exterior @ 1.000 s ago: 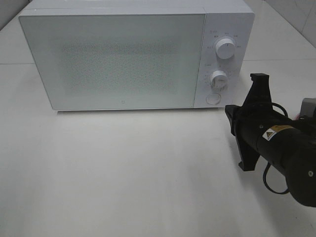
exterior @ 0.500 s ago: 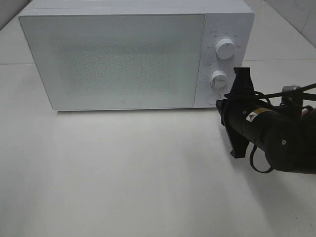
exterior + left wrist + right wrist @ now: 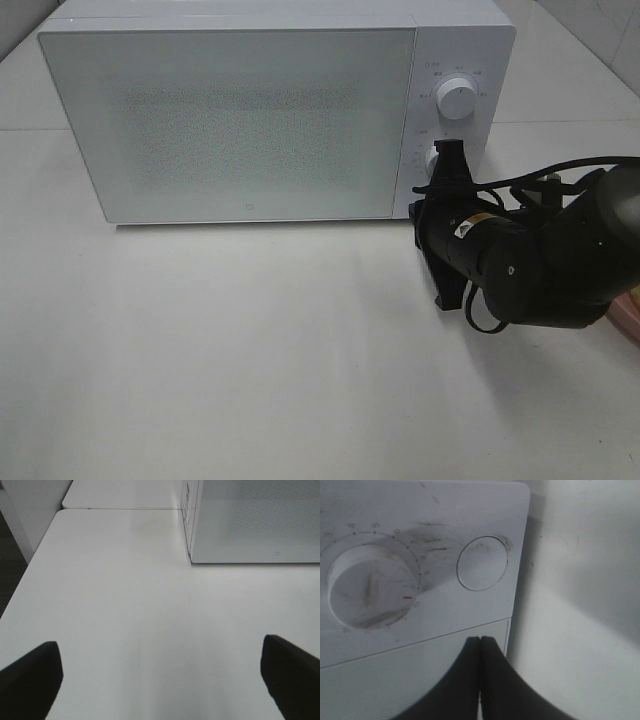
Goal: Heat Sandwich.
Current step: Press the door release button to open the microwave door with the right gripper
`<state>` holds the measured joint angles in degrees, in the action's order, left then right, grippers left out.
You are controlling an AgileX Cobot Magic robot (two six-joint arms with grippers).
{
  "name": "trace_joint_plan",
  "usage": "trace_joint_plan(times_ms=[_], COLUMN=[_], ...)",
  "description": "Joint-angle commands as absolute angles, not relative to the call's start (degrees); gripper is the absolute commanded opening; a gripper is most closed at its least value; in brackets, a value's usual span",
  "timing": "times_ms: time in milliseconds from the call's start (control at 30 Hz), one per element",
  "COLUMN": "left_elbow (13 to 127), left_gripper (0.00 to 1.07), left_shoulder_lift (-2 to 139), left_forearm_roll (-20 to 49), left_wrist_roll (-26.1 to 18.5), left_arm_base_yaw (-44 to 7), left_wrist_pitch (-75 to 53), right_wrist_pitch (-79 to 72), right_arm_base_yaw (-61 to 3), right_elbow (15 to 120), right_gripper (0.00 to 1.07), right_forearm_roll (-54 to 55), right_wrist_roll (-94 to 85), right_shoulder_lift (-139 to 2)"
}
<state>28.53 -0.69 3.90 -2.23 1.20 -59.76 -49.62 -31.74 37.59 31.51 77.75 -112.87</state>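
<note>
Right gripper [image 3: 480, 645] has moved left since the earlier frame and now sits at the microwave [image 3: 240, 120] panel, fingers pressed together, tips near round button [image 3: 482, 562] beside lower dial [image 3: 367, 587], contact unclear. From above the arm hides that button. Left gripper [image 3: 160, 680] spread wide over table [image 3: 125, 605], pinching nothing. Door shut and frosted; sandwich not visible in any view

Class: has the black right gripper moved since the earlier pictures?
Yes: the black right gripper moved left, closing in on the white microwave's control panel.
</note>
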Motion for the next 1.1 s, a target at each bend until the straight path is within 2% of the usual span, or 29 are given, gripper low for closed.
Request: trace_joint_plan(times_ms=[33,333,767,1100], left_elbow=[28.36,28.36,28.36,28.36], left_gripper=[1.03,1.03,1.03,1.03], left_shoulder_lift=[-1.89,-1.89,-1.89,-1.89], left_forearm_roll=[3.78,3.78,3.78,3.78], left_wrist_roll=[-2.01,-2.01,-2.01,-2.01], left_arm_base_yaw=[0.86,0.86,0.86,0.86], left_wrist_pitch=[-59.36,-59.36,-59.36,-59.36], right_wrist_pitch=[-49.68,-50.08,-53.0,-52.88], right_arm_base_yaw=[-31.28,-27.9,-27.9,-25.55], right_elbow=[39.25,40.74,43.66,46.29], right_gripper=[0.01,0.01,0.01,0.01], right_forearm_roll=[31.4,31.51,32.31,31.91], right_wrist_roll=[77.29,76.38,76.38,74.71], right_shoulder_lift=[-114.13,-115.62,-119.69,-119.69])
